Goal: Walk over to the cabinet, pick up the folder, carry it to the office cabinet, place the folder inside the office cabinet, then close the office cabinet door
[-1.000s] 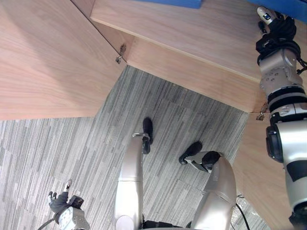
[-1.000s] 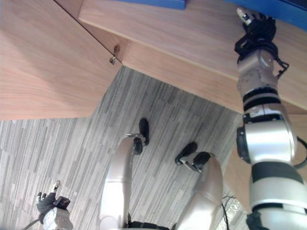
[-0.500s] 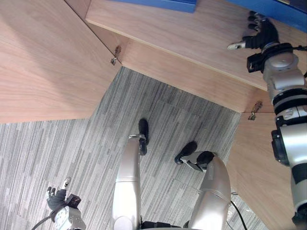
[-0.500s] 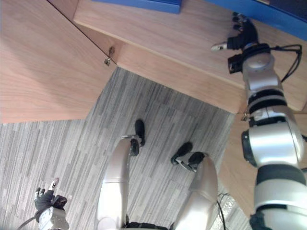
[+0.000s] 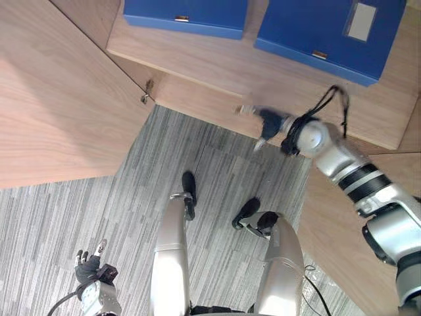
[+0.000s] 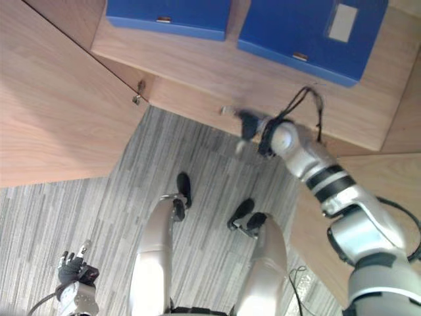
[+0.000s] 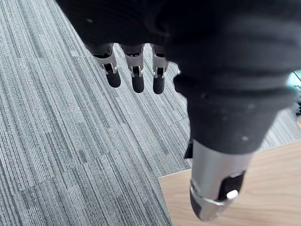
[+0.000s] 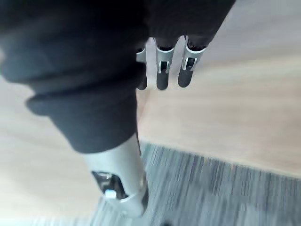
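Right hand open by the shelf edge, blue folder lying just beyond; left hand hangs open over carpet

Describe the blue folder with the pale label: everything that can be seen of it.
The blue folder looks like a thick, smooth-covered file lying flat on the wooden cabinet shelf, about parallel to the shelf's front edge. A pale rectangular label sits on its top face and a small metal fitting on its near side. A second blue folder lies apart from it. The right hand is off the shelf front, not touching it.
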{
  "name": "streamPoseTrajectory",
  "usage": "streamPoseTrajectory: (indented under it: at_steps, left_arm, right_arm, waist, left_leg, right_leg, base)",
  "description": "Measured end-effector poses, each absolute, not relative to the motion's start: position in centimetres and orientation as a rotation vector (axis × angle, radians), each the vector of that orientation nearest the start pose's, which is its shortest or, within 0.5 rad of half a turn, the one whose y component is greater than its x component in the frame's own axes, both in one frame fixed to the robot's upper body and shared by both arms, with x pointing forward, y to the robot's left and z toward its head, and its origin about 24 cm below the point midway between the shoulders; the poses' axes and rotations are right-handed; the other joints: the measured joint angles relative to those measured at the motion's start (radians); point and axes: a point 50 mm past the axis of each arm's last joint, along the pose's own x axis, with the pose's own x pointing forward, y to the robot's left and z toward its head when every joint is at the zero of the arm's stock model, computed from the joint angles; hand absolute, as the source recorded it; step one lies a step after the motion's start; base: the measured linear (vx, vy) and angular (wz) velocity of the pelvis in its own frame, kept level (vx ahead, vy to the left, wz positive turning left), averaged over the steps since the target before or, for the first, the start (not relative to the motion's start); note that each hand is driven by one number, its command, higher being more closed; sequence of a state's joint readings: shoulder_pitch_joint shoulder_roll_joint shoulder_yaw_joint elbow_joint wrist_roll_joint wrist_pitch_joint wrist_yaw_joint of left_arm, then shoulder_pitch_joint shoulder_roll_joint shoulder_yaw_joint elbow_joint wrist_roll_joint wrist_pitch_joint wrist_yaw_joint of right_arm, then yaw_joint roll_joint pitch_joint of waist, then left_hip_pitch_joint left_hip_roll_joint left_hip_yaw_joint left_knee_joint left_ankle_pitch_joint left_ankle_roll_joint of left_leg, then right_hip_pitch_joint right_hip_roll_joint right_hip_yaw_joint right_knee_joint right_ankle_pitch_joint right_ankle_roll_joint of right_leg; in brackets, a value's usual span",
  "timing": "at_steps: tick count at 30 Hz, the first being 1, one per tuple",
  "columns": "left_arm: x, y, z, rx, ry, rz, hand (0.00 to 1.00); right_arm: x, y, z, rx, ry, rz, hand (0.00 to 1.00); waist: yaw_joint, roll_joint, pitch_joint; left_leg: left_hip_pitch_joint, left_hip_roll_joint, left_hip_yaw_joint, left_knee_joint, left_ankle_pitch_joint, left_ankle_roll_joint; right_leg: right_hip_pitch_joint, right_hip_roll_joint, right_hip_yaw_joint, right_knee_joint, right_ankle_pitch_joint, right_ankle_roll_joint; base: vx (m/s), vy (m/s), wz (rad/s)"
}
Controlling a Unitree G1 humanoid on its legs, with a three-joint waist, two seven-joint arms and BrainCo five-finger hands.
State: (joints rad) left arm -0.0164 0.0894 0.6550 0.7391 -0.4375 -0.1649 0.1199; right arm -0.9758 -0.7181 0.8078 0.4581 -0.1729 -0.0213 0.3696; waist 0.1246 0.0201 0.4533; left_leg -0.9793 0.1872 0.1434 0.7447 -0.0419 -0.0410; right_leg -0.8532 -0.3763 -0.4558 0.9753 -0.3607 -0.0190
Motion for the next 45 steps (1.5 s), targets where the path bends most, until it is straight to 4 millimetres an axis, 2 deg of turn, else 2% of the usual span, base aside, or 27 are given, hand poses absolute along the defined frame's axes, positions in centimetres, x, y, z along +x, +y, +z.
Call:
streamPoseTrajectory:
  at_steps: [1,2,3,5,7,9,10,12,13,14,15,17,19,22,24,25,26,27,28,30,31,32,35,40,42,43,45]
  left_arm:
    - [15.1,30.1,-8.9,-0.478,0.405,0.941,0.0]
    - [15.0,30.0,-9.2,-0.478,0.419,0.939,0.0]
    - [14.9,29.8,-9.3,-0.479,0.426,0.937,0.0]
    - [15.1,29.7,-9.3,-0.473,0.428,0.927,0.0]
    - [15.4,29.2,-9.4,-0.465,0.439,0.901,0.0]
    - [15.4,28.7,-9.7,-0.459,0.464,0.878,0.0]
    - [15.4,28.5,-9.9,-0.457,0.475,0.873,0.0]
    - [15.3,28.5,-9.9,-0.456,0.476,0.874,0.0]
    - [15.3,28.5,-10.0,-0.454,0.479,0.872,0.0]
    - [15.2,28.3,-10.2,-0.45,0.49,0.867,0.0]
    - [15.2,28.2,-10.3,-0.448,0.5,0.866,0.0]
    - [14.8,27.5,-11.0,-0.424,0.549,0.862,0.0]
    - [14.8,27.0,-11.2,-0.393,0.572,0.859,0.0]
    - [15.0,25.9,-11.5,-0.32,0.612,0.828,0.0]
    - [15.2,24.0,-11.9,-0.223,0.665,0.741,0.0]
    - [15.2,23.3,-12.2,-0.203,0.686,0.712,0.0]
    - [14.9,22.2,-12.7,-0.183,0.725,0.671,0.0]
    - [14.5,21.4,-13.2,-0.17,0.76,0.648,0.0]
    - [14.4,21.3,-13.3,-0.164,0.77,0.641,0.0]
    - [13.6,20.6,-14.0,-0.146,0.825,0.618,0.0]
    - [13.3,20.5,-14.1,-0.144,0.837,0.615,0.0]
    - [12.7,20.2,-14.5,-0.131,0.864,0.603,0.0]
    - [12.1,19.4,-14.9,-0.118,0.899,0.563,0.0]
    - [11.4,19.3,-15.2,-0.083,0.932,0.515,0.0]
    - [10.7,20.0,-15.3,-0.07,0.945,0.526,0.0]
    - [9.8,20.4,-15.5,-0.07,0.966,0.541,0.0]
    - [9.1,20.4,-15.6,-0.083,0.978,0.557,0.0]
  right_arm:
    - [36.8,-13.6,14.9,-1.344,-0.036,0.741,0.0]
    - [36.0,-12.9,12.3,-1.337,0.035,0.84,0.0]
    - [35.2,-12.5,10.6,-1.318,0.084,0.913,0.0]
    - [35.0,-12.2,10.0,-1.313,0.099,0.94,0.0]
    - [35.0,-12.3,10.0,-1.309,0.099,0.935,0.0]
    - [34.6,-12.1,9.0,-1.281,0.109,0.944,0.0]
    - [33.6,-11.7,7.1,-1.222,0.135,0.967,0.0]
    - [32.8,-11.3,5.2,-1.149,0.167,0.976,0.0]
    - [32.0,-11.0,3.2,-1.063,0.21,0.966,0.0]
    - [31.1,-10.8,0.8,-0.969,0.284,0.936,0.0]
    - [30.7,-10.8,-0.4,-0.925,0.32,0.904,0.0]
    - [29.5,-11.0,-4.4,-0.747,0.458,0.697,0.0]
    - [28.1,-11.3,-6.3,-0.64,0.528,0.562,0.0]
    - [24.1,-12.4,-9.9,-0.426,0.674,0.351,0.0]
    - [19.4,-14.4,-13.0,-0.185,0.859,0.121,0.0]
    - [18.2,-14.9,-13.7,-0.121,0.902,0.055,0.0]
    - [16.0,-16.0,-14.7,-0.016,0.965,-0.072,0.0]
    - [14.8,-17.3,-15.0,0.077,0.983,-0.202,0.0]
    - [14.2,-17.8,-15.2,0.106,0.992,-0.254,0.0]
    - [11.2,-19.6,-15.9,0.215,1.031,-0.442,0.0]
    - [10.4,-19.9,-16.0,0.238,1.039,-0.481,0.0]
    - [8.8,-20.4,-16.3,0.284,1.06,-0.554,0.0]
    - [6.4,-21.1,-16.7,0.353,1.086,-0.664,0.0]
    - [5.5,-21.0,-16.8,0.402,1.09,-0.698,0.0]
    - [5.7,-20.8,-16.8,0.416,1.085,-0.687,0.0]
    - [6.1,-20.7,-16.8,0.405,1.079,-0.661,0.0]
    - [6.4,-20.9,-16.7,0.368,1.079,-0.623,0.0]
  waist:
    - [0.007,0.0,0.0]
    - [0.019,0.0,0.0]
    - [0.025,0.0,0.0]
    - [0.028,-0.001,0.0]
    - [0.03,-0.003,0.002]
    - [0.03,-0.005,0.001]
    - [0.027,-0.013,-0.003]
    - [0.026,-0.021,-0.008]
    - [0.022,-0.025,-0.008]
    - [0.017,-0.028,-0.008]
    - [0.013,-0.028,-0.008]
    - [-0.009,-0.034,-0.006]
    - [-0.022,-0.036,-0.007]
    - [-0.039,-0.054,-0.057]
    - [-0.049,-0.066,-0.134]
    - [-0.052,-0.068,-0.153]
    - [-0.058,-0.071,-0.189]
    - [-0.062,-0.071,-0.223]
    - [-0.066,-0.069,-0.24]
    - [-0.074,-0.059,-0.306]
    - [-0.076,-0.056,-0.32]
    - [-0.079,-0.049,-0.346]
    - [-0.091,-0.036,-0.362]
    - [-0.116,-0.028,-0.387]
    - [-0.111,-0.029,-0.387]
    - [-0.104,-0.033,-0.388]
    - [-0.098,-0.03,-0.385]
  left_leg:
    - [0.0,0.003,0.0,-0.003,0.0,-0.001]
    - [0.0,0.006,0.002,-0.01,0.003,0.002]
    - [0.0,0.007,0.003,-0.013,0.004,0.004]
    - [0.012,0.008,0.004,-0.024,0.005,0.006]
    - [0.059,0.01,0.013,-0.06,0.013,0.009]
    - [0.137,0.009,0.029,-0.133,0.032,0.008]
    - [0.22,0.006,0.054,-0.236,0.063,0.004]
    - [0.273,0.005,0.071,-0.307,0.087,0.008]
    - [0.327,0.003,0.084,-0.371,0.118,0.004]
    - [0.381,0.003,0.097,-0.428,0.139,0.003]
    - [0.407,0.003,0.104,-0.452,0.148,0.001]
    - [0.511,0.008,0.14,-0.526,0.166,-0.005]
    - [0.577,0.013,0.161,-0.555,0.168,-0.008]
    - [0.682,0.024,0.195,-0.591,0.161,-0.021]
    - [0.746,0.025,0.205,-0.625,0.16,-0.03]
    - [0.767,0.024,0.21,-0.637,0.161,-0.032]
    - [0.808,0.024,0.227,-0.661,0.161,-0.036]
    - [0.848,0.024,0.254,-0.687,0.163,-0.041]
    - [0.867,0.024,0.266,-0.701,0.165,-0.044]
    - [0.943,0.024,0.325,-0.76,0.172,-0.055]
    - [0.96,0.024,0.342,-0.776,0.173,-0.057]
    - [0.988,0.023,0.369,-0.797,0.174,-0.061]
    - [1.033,0.022,0.412,-0.815,0.168,-0.073]
    - [1.062,0.025,0.444,-0.812,0.155,-0.08]
    - [1.085,0.039,0.461,-0.752,0.12,-0.087]
    - [1.076,0.053,0.394,-0.648,0.078,-0.06]
    - [1.044,0.052,0.252,-0.559,0.014,-0.024]
  right_leg:
    - [0.001,0.006,-0.001,-0.008,0.003,-0.002]
    - [0.001,0.012,-0.002,-0.019,0.011,-0.008]
    - [0.002,0.013,-0.003,-0.024,0.016,-0.012]
    - [0.017,0.018,-0.007,-0.04,0.024,-0.012]
    - [0.061,0.031,-0.009,-0.084,0.042,-0.008]
    - [0.126,0.055,-0.009,-0.161,0.075,-0.001]
    - [0.187,0.083,-0.008,-0.258,0.117,0.002]
    - [0.225,0.104,-0.007,-0.323,0.144,0.007]
    - [0.266,0.123,-0.007,-0.382,0.171,0.007]
    - [0.307,0.142,-0.005,-0.436,0.195,0.008]
    - [0.328,0.15,-0.003,-0.46,0.206,0.009]
    - [0.408,0.185,0.018,-0.541,0.239,0.013]
    - [0.465,0.202,0.03,-0.581,0.252,0.017]
    - [0.559,0.23,0.05,-0.639,0.261,0.022]
    - [0.62,0.243,0.051,-0.678,0.262,0.025]
    - [0.639,0.247,0.052,-0.691,0.263,0.027]
    - [0.67,0.255,0.063,-0.714,0.268,0.032]
    - [0.694,0.266,0.083,-0.741,0.279,0.036]
    - [0.707,0.272,0.091,-0.757,0.285,0.036]
    - [0.743,0.298,0.138,-0.818,0.309,0.039]
    - [0.752,0.304,0.151,-0.833,0.313,0.042]
    - [0.771,0.315,0.174,-0.859,0.323,0.046]
    - [0.794,0.329,0.218,-0.885,0.34,0.042]
    - [0.823,0.347,0.259,-0.929,0.36,0.041]
    - [0.838,0.359,0.315,-0.935,0.364,0.035]
    - [0.836,0.361,0.383,-0.925,0.367,0.03]
    - [0.831,0.356,0.44,-0.914,0.37,0.03]
  base:
    - [0.05,-0.006,-0.11]
    - [0.07,0.015,-0.07]
    - [0.07,0.027,-0.04]
    - [0.05,0.039,-0.03]
    - [0.04,0.053,-0.1]
    - [0.03,0.043,-0.2]
    - [0.04,0.047,-0.28]
    - [0.06,0.038,-0.25]
    - [0.12,0.024,-0.25]
    - [0.13,0.014,-0.25]
    - [0.12,0.003,-0.29]
    - [0.09,-0.009,-0.38]
    - [0.1,-0.019,-0.33]
    - [0.09,-0.041,-0.28]
    - [0.15,-0.05,-0.07]
    - [0.12,-0.023,-0.14]
    - [0.11,0.0,-0.36]
    - [0.11,0.002,-0.44]
    - [0.1,0.005,-0.59]
    - [0.03,0.001,-0.62]
    - [0.02,0.007,-0.67]
    - [0.03,0.013,-0.56]
    - [0.03,0.007,-0.44]
    - [0.01,-0.012,-0.24]
    - [-0.02,-0.07,-0.79]
    - [-0.01,-0.137,-1.19]
    - [0.01,-0.083,-1.09]
